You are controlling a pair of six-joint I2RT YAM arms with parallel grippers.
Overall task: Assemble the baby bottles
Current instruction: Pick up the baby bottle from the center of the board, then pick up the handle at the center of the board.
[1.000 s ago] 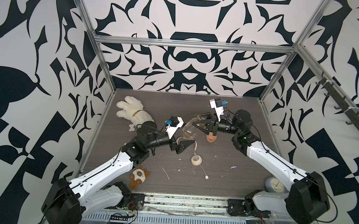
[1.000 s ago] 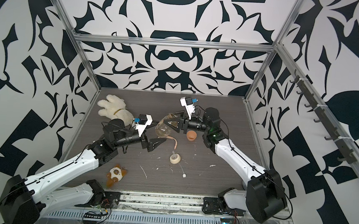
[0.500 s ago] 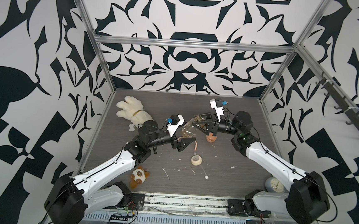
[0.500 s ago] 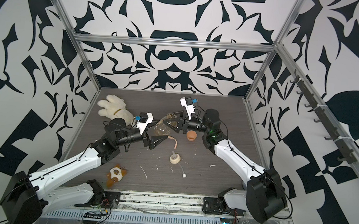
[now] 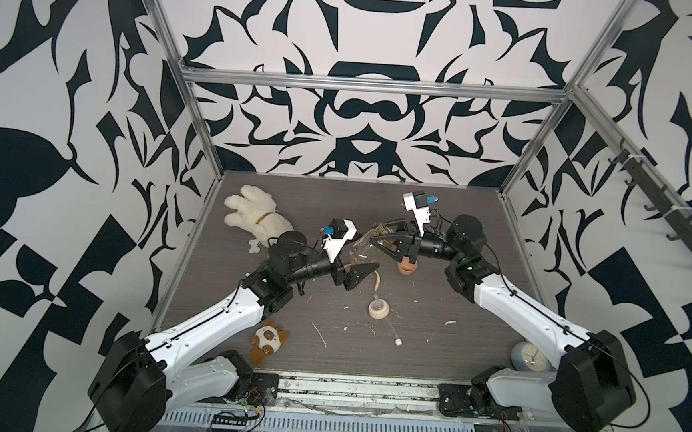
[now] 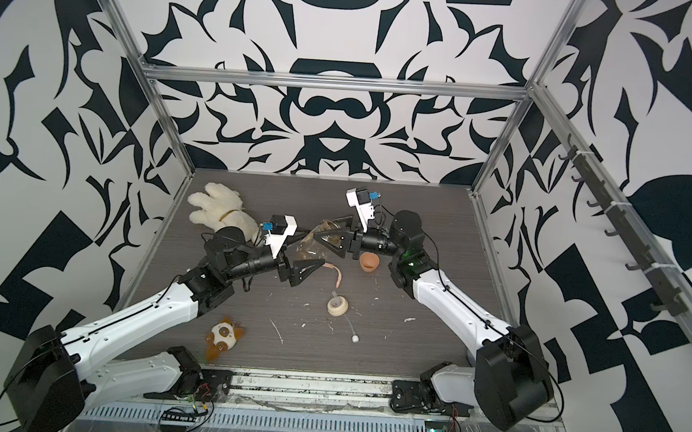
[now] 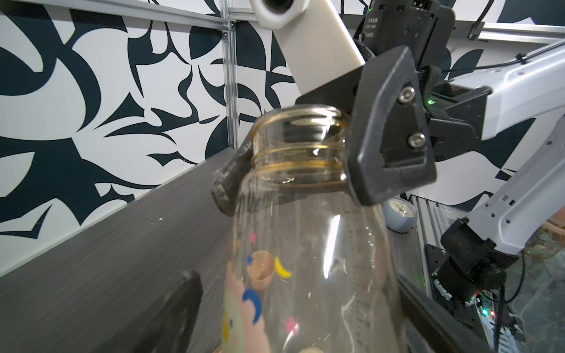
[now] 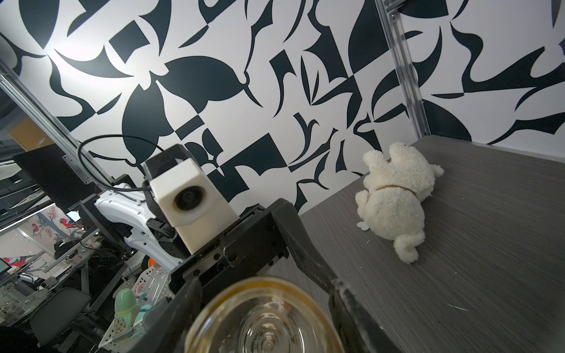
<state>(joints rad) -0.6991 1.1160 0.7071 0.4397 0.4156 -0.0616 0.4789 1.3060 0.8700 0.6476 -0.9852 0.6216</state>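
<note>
The bottle (image 5: 363, 251) is held tilted over the middle of the bench (image 5: 316, 198), mouth toward the back edge. It is clamped at its threaded neck by the right gripper (image 5: 376, 232), one jaw on each side. The left gripper (image 5: 363, 275) is spread wide, with the bottle's lower body between its jaws; in the left wrist view a gap is seen at one jaw. The cap (image 5: 407, 267), ring (image 5: 377, 279) and collar (image 5: 379, 310) are seen lying on the bench, nearer the front edge.
</note>
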